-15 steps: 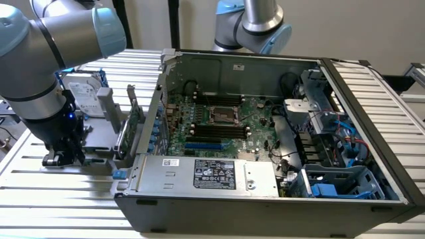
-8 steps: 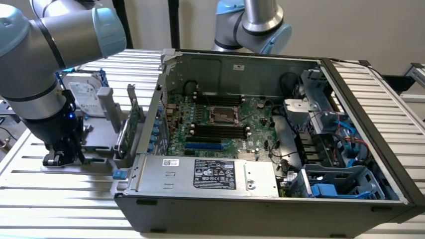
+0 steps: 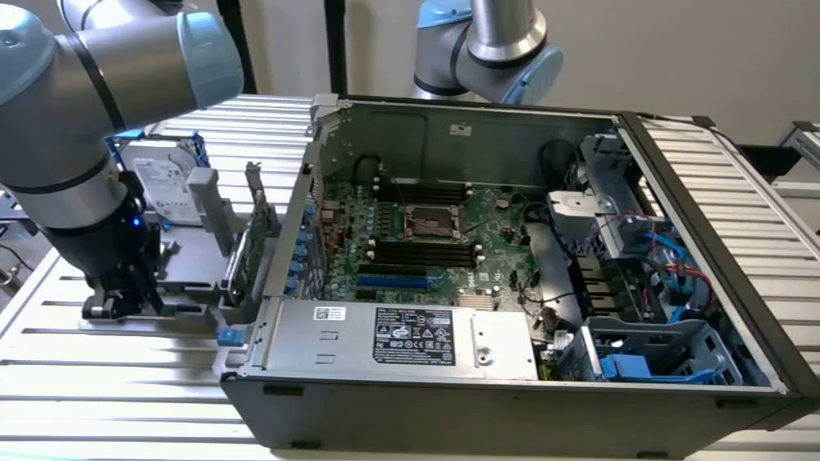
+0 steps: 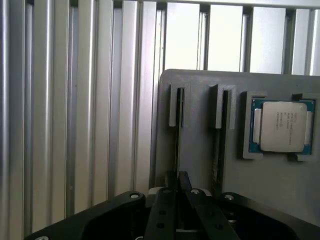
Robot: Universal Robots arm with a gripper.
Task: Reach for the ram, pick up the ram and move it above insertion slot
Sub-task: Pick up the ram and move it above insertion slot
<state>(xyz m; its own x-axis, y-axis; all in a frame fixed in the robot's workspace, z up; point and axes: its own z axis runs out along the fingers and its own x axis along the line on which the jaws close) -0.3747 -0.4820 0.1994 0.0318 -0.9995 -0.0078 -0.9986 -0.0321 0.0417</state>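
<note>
The ram stands edge-on in a narrow slot of a grey holder, seen as a thin dark strip. My gripper is down over that slot, and its black fingers are pressed together on the ram's near end. In the exterior view my gripper sits low at the grey holder, on the exterior view's left of the open computer case. The black memory slots lie on the motherboard inside the case, well to the exterior view's right of my gripper.
A processor chip rests in a pocket of the holder, beside a second narrow slot. A hard drive and a green expansion card stand upright between my arm and the case wall. Another arm hangs behind the case. The table is ribbed aluminium.
</note>
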